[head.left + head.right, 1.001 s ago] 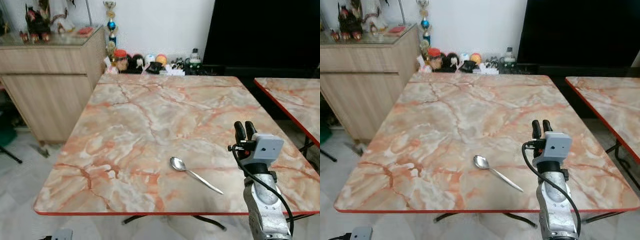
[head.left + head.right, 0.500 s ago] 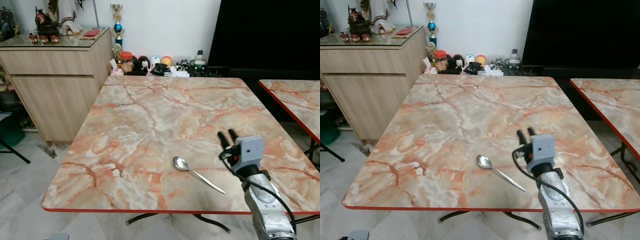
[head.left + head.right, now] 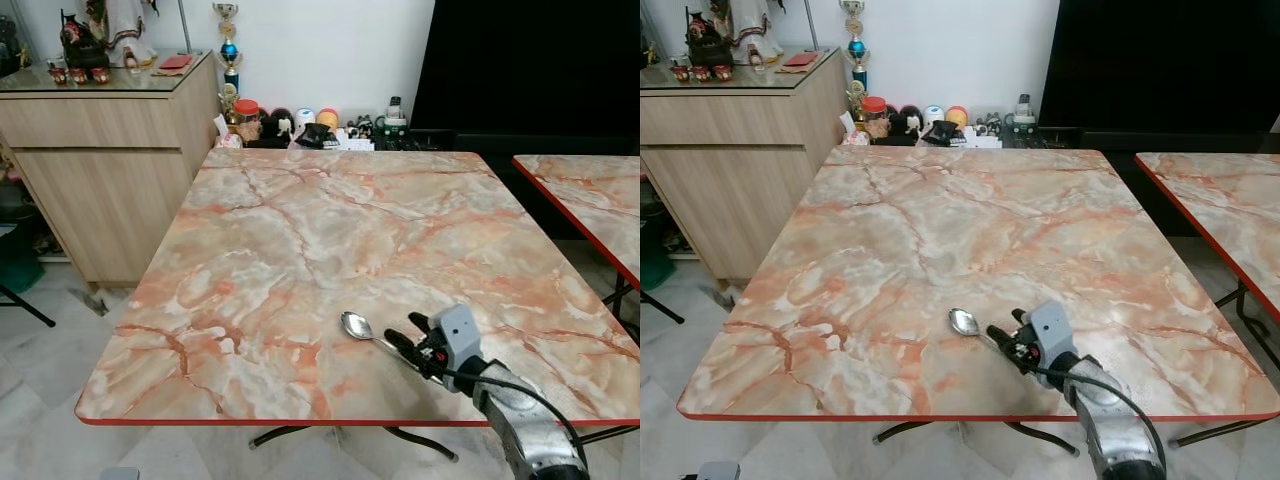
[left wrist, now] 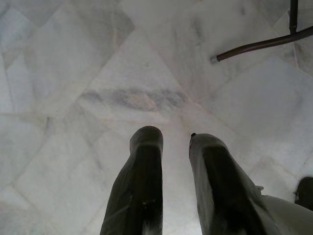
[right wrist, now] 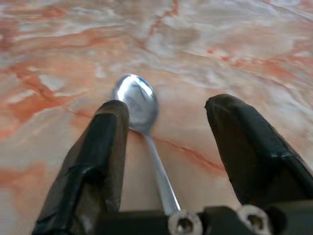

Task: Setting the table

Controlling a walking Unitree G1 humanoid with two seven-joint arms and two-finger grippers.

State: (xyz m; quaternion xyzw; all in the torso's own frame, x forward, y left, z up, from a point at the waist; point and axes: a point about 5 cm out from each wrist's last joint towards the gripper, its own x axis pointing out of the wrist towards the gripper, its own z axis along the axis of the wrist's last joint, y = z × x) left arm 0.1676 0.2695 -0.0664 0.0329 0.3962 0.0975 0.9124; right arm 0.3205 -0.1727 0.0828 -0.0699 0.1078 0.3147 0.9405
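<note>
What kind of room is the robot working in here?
Probably a dining area in a home. There is a marble-patterned table with a spoon on it, a wooden sideboard topped with figurines, and a trophy against the white wall.

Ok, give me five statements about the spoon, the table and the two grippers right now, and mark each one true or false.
1. The spoon lies flat on the marble table. True.
2. The right gripper is shut on the spoon's handle. False: its fingers are open, with the handle lying between them.
3. The spoon's bowl points away from the table's near edge. True.
4. The left gripper is over the table. False: it hangs above the pale floor tiles.
5. A plate sits beside the spoon. False: only bare marble surrounds it.
</note>
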